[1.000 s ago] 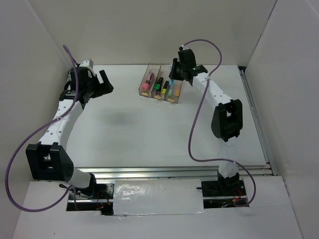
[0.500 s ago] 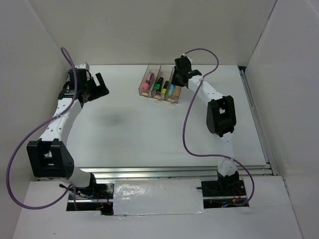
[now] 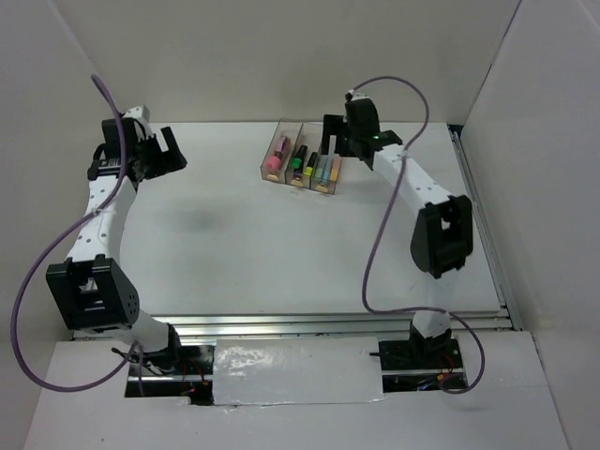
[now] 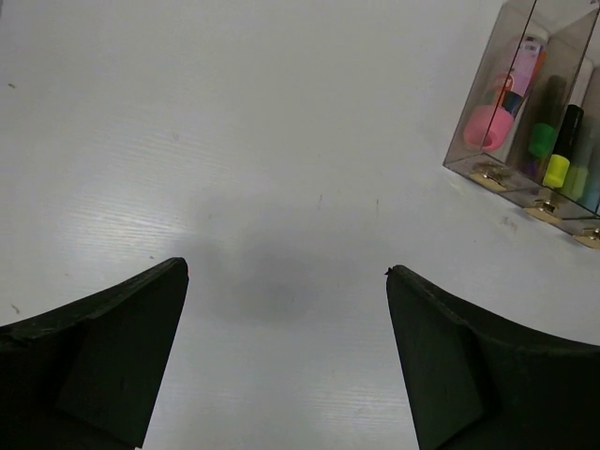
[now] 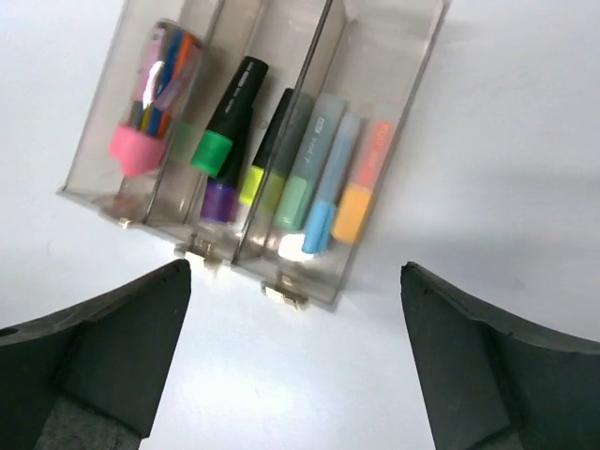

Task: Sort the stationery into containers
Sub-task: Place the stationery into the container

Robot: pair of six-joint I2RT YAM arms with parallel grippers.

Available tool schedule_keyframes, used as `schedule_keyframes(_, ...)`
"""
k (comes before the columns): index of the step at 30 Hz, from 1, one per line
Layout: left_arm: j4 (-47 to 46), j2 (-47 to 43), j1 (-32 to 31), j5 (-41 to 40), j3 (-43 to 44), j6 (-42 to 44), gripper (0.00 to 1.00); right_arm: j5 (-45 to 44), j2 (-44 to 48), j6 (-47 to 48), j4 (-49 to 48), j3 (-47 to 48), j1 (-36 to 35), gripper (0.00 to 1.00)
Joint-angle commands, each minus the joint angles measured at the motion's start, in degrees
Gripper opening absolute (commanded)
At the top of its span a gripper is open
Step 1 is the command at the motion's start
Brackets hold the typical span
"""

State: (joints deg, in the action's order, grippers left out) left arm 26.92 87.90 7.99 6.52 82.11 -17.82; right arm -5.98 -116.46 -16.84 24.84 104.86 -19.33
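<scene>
Right gripper (image 5: 292, 272) is spread wide with nothing in it, hanging right over the containers (image 5: 403, 66). Pens and pencils are lying in there: pink-capped tube of coloured pencils in one end bin, green pen (image 5: 214, 150) and purple pen (image 5: 217, 200) next door, peach pen (image 5: 354, 206) in the other end bin. Left gripper (image 4: 286, 269) gapes wide too, empty, over the table (image 4: 281, 141) off to the side.

gripper: left gripper (image 4: 286, 269), jaws wide apart, hanging over the white table (image 4: 234, 112)
bins (image 4: 487, 75): top right corner, partly cut off
end bin: pink-capped tube of coloured pencils
next bin: green pen (image 4: 541, 139) and yellow pen (image 4: 560, 167), side by side
shadow (image 4: 281, 286): soft grey smudge on the table, between the fingertips
</scene>
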Motion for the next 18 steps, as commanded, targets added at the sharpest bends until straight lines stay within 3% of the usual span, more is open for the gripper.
schedule_keyframes(1,-4.5,-5.3,1.6,5.5,-3.0,6.6,0.99,2.1,18.5,12.3,-6.6,-6.7,3.0,1.0)
schedule_keyframes(5,-6.2,-10.8,1.6,2.7,-11.7,13.0,0.99,5.2,32.2,23.3,-5.3,-20.8,9.4,1.0)
schedule_keyframes(11,-11.2,-18.6,1.9,-4.3,-26.2,21.2,0.99,11.8,51.3,36.7,-14.1,-52.9,22.8,1.0)
schedule_keyframes(18,-14.5,-29.4,-1.4,-6.2,-37.3,24.0,1.0,18.3,66.4,42.7,-19.7,-70.0,26.7,1.0)
